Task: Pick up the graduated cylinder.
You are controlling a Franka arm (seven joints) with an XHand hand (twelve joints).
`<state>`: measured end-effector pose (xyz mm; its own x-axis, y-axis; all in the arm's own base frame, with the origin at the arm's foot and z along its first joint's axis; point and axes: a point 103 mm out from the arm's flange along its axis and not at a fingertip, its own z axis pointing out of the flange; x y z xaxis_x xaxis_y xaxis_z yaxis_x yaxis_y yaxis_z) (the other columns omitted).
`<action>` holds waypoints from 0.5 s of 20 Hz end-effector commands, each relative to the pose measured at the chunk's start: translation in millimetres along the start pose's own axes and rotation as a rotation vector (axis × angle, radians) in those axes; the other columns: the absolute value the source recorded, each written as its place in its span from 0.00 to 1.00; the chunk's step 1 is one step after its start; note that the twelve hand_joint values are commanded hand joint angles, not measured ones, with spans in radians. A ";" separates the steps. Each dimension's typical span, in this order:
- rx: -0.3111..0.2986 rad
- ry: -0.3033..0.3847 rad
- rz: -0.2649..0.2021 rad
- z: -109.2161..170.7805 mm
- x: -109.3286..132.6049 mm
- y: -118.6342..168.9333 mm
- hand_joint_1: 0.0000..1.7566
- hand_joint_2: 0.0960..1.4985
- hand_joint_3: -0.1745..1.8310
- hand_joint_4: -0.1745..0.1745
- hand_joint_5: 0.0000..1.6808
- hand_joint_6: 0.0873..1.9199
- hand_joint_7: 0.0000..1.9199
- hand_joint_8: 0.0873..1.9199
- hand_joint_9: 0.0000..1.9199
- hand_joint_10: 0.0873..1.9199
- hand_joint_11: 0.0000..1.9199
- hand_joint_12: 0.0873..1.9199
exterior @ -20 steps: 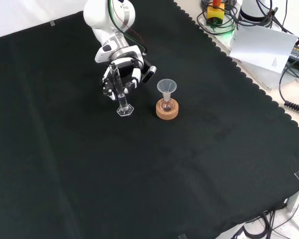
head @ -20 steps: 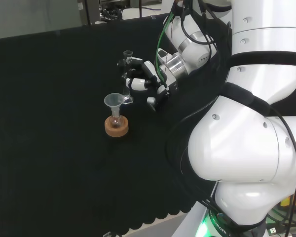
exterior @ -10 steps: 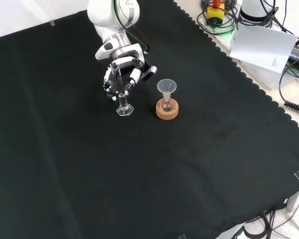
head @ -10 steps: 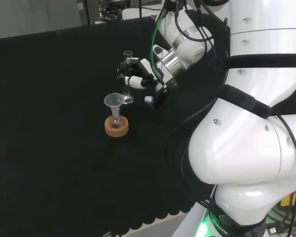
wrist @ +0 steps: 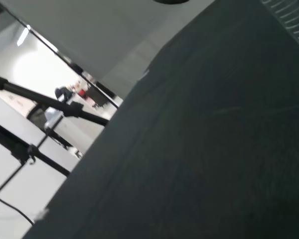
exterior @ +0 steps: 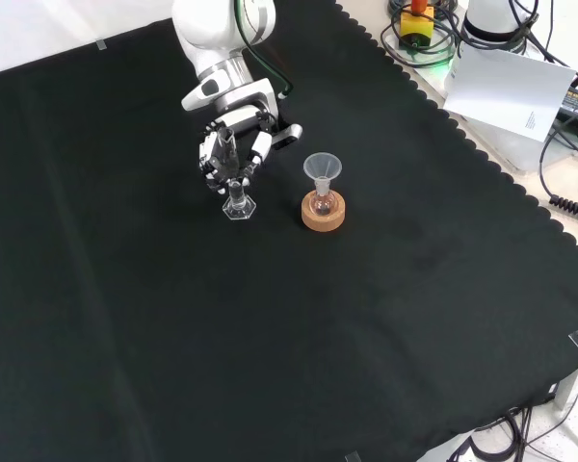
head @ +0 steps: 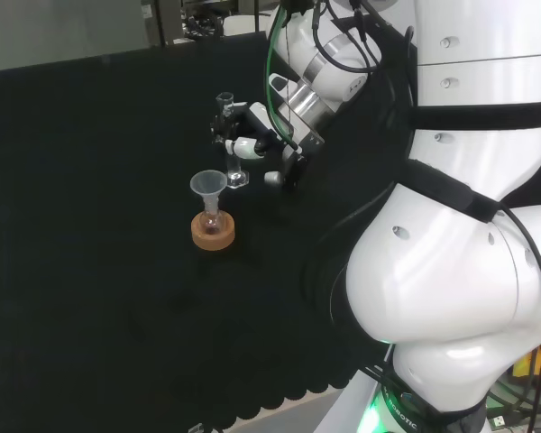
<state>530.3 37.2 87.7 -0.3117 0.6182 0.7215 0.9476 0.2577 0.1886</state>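
I have the hand [exterior: 233,144] with its fingers [exterior: 255,152] curled around the slim clear glass graduated cylinder [exterior: 236,188]. It stands upright between them, its foot seemingly at the black cloth surface [exterior: 366,318], so my lift should go straight up along its axis.

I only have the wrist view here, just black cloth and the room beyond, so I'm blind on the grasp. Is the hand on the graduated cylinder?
Observer: Yes. In the front view the hand has its fingers curled round the graduated cylinder.
Operator: Is it upright?
Observer: About upright in the head view, its hexagonal foot low by the cloth; contact I can't tell.
Operator: Anything close by?
Observer: A flask with a funnel sits on a cork ring, right of the cylinder in the front view, apart from it.
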 end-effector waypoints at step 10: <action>0.158 -0.228 -0.010 -53.9 19.6 2.4 0.70 0.78 0.09 0.00 0.48 0.62 0.44 0.62 0.69 0.04 0.57 0.42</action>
<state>532.3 21.0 120.6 -0.3377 0.7280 0.5967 0.9317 0.3488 0.1018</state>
